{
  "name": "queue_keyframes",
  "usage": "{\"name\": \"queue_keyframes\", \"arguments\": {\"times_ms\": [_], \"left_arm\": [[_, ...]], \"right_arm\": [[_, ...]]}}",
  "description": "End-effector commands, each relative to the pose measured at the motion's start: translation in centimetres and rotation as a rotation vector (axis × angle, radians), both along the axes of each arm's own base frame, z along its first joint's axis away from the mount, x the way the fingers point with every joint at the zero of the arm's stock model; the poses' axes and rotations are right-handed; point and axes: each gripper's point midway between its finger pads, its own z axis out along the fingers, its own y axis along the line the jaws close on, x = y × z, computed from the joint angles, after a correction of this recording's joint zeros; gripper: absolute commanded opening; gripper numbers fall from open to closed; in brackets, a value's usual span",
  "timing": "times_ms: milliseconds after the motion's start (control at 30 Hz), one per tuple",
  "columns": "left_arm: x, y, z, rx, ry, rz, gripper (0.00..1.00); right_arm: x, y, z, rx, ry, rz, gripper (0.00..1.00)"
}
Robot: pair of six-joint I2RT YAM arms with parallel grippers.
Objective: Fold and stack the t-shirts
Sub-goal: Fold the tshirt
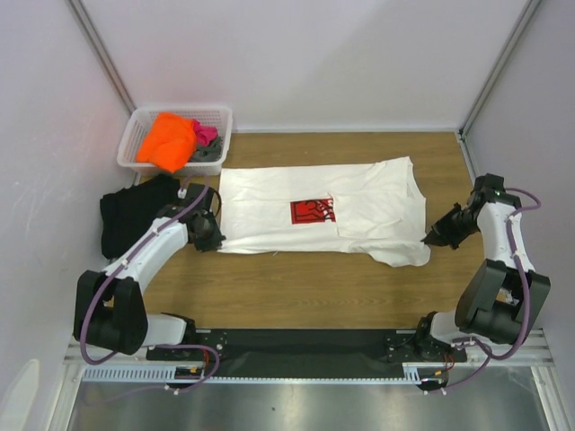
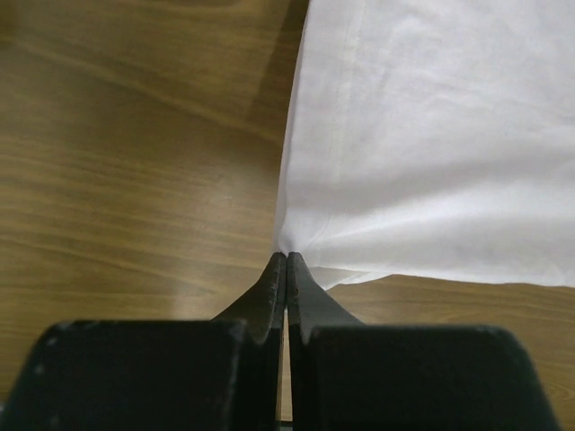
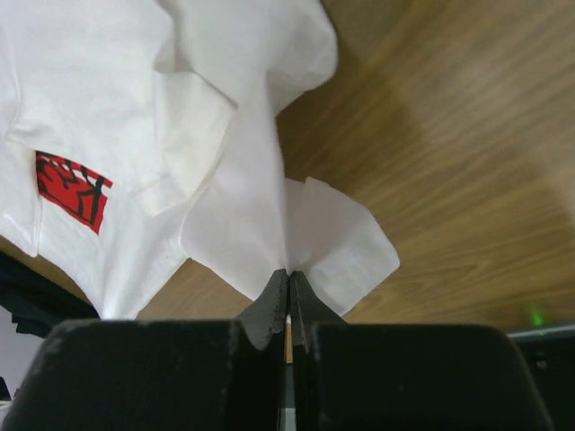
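Left gripper (image 2: 286, 256) jaws shut, pinching the near-left corner of the white t-shirt (image 2: 431, 135); cloth puckers right at the tips. Right gripper (image 3: 287, 272) also shut on the same shirt, clamped on a flap at the near-right sleeve edge, with folds bunched above the tips and the red-and-black graphic (image 3: 72, 190) off to its left. In the top view the white t-shirt (image 1: 323, 215) lies flat between the two grippers, long axis running left-right across the table (image 1: 296, 287), hem end by the left gripper (image 1: 210, 237), sleeve end by the right gripper (image 1: 431, 238). So the body of the shirt lies inward and away from each gripper, each arm holding its own near end, neither closer overall. Judgement: next move turns on carrying that near edge together, away from the bases over the shirt, keeping it taut. Left arm: elbow low at the left, forearm angled forward and inward, wrist low to the table. Right arm: elbow folded, upper link reaching away, wrist turned inward toward the shirt. Black t-shirt (image 1: 135, 214) lies just left of the left wrist; orange t-shirt (image 1: 169, 139), pink t-shirt (image 1: 206, 134) and grey t-shirt (image 1: 209, 154) sit in the basket (image 1: 180, 110) at far left.
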Motion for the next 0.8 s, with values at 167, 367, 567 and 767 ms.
{"name": "queue_keyframes", "arguments": {"times_ms": [167, 367, 567, 767], "left_arm": [[-1.0, 1.6, -1.1, 0.038, 0.059, 0.085, 0.00], [2.4, 0.5, 0.3, -0.015, 0.010, 0.078, 0.00], [5.5, 0.9, 0.8, -0.012, -0.008, 0.091, 0.00], [8.8, 1.3, 1.1, 0.001, -0.044, 0.102, 0.00]], "right_arm": [[-1.9, -1.7, 0.2, -0.058, -0.008, -0.036, 0.00], [2.2, -2.6, 1.9, -0.052, -0.120, -0.029, 0.00], [7.2, -3.4, 3.2, -0.045, -0.217, -0.008, 0.00], [12.2, -2.4, 3.6, -0.046, -0.284, 0.043, 0.00]]}}
